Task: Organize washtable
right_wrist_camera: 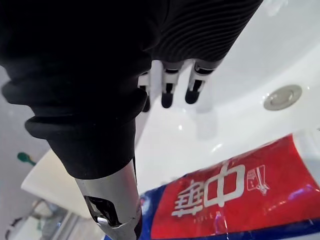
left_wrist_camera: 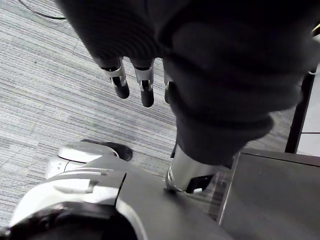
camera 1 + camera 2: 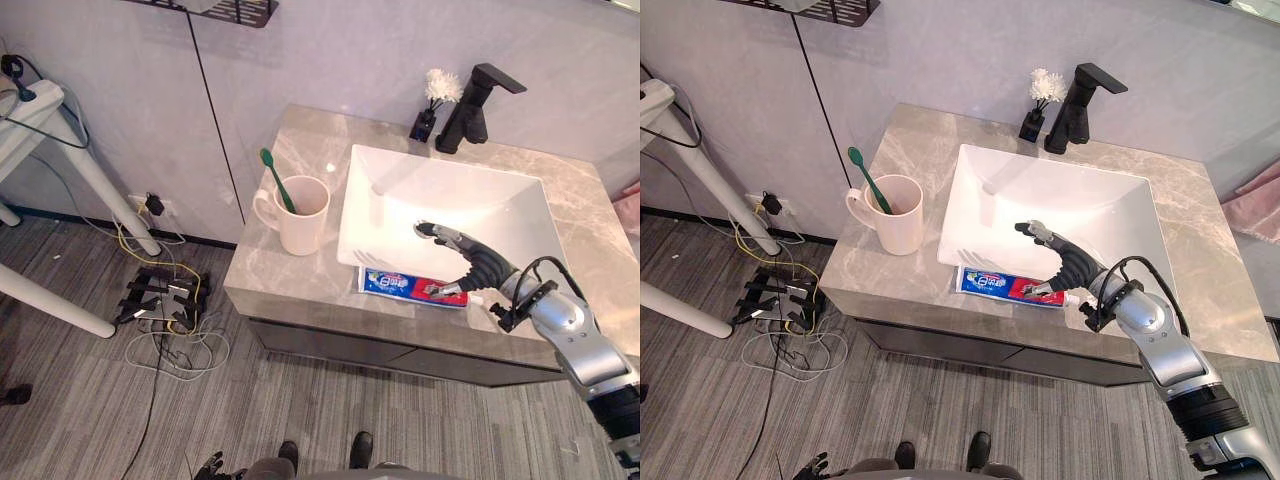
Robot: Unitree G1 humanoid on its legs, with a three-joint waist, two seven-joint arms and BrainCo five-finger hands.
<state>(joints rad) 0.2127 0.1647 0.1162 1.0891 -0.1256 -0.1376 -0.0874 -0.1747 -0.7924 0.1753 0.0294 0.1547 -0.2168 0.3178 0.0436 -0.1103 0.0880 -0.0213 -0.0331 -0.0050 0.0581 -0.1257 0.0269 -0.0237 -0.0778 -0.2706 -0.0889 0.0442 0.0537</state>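
Note:
A red and blue toothpaste tube (image 3: 400, 284) lies flat on the grey marble countertop (image 3: 290, 275), along the front rim of the white basin (image 3: 395, 170). My right hand (image 3: 478, 264) hovers over the tube's right end, open. Its fingers (image 1: 175, 85) stretch out over the basin and its thumb points down close to the tube (image 1: 225, 200); I cannot tell whether it touches. A cream mug (image 3: 300, 215) with a green toothbrush (image 3: 277, 180) in it stands left of the basin. My left hand (image 2: 135, 80) hangs relaxed above the floor.
A black faucet (image 3: 480, 105) and a small black vase with a white flower (image 3: 432, 100) stand behind the basin. Cables and a power strip (image 3: 165, 295) lie on the floor at the left, near white table legs (image 3: 90, 170). A pink towel (image 3: 1255, 205) hangs at the right.

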